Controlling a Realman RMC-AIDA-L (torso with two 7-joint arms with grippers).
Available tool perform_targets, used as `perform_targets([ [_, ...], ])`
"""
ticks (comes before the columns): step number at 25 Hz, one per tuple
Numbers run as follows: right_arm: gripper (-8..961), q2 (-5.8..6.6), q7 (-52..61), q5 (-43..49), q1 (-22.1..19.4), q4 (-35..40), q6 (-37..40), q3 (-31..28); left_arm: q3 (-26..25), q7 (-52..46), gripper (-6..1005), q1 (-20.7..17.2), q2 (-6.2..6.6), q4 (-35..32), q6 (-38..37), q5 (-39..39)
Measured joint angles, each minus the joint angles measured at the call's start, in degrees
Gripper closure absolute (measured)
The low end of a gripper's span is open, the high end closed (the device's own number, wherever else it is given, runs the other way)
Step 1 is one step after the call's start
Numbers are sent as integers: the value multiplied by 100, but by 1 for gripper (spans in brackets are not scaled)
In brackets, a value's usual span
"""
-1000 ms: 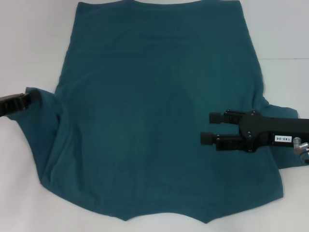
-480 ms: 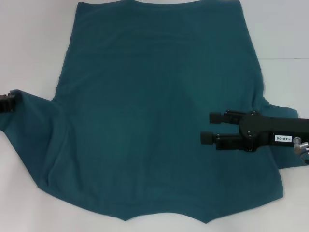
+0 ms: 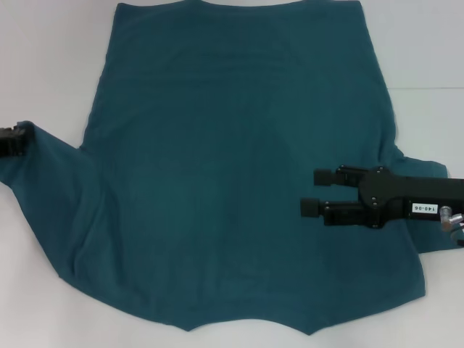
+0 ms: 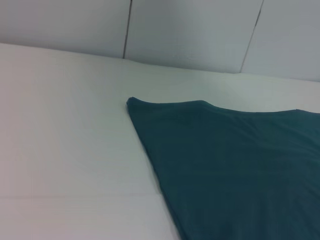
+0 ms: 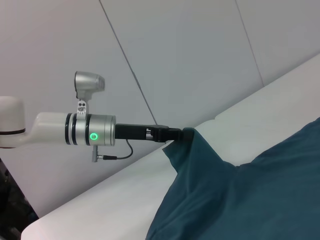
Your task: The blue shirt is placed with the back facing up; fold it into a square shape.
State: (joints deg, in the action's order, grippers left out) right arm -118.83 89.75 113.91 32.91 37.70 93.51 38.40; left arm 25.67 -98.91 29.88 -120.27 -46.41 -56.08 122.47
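Meanwhile, left gripper (image 3: 14, 140) pinches blue shirt (image 3: 232, 167) sleeve.

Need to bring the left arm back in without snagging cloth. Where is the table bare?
Bare white table lies left of the blue shirt, beyond the sleeve pinched by the left gripper, and at the far right corner. The right side is crowded: the open right gripper hovers over the shirt.

Head overhead; wrists low, seemingly oblique; share shirt (image 3: 239, 167).
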Motion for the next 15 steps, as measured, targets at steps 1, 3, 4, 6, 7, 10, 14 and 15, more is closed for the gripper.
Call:
perform_targets([
  [1,44,0,-1,0,0,0,0,0,0,6,993,5,0,0,21,-1],
  [3,44,0,-4,0,-2,0,0,0,1,27,993,12,0,0,49,-2],
  [4,44,0,-3,0,-5,0,0,0,2,43,993,13,0,0,52,-3],
  [6,44,0,1,0,-10,0,0,0,6,69,993,14,1,0,56,2],
  [7,44,0,3,0,-11,0,0,0,6,83,993,14,1,0,59,11],
  [10,44,0,6,0,-13,0,0,0,8,139,992,7,3,-3,61,23],
  [14,44,-10,8,0,-15,0,0,0,9,160,992,-2,12,-10,63,53],
  [15,44,-13,8,0,-17,0,0,0,10,160,992,-9,16,-16,63,59],
])
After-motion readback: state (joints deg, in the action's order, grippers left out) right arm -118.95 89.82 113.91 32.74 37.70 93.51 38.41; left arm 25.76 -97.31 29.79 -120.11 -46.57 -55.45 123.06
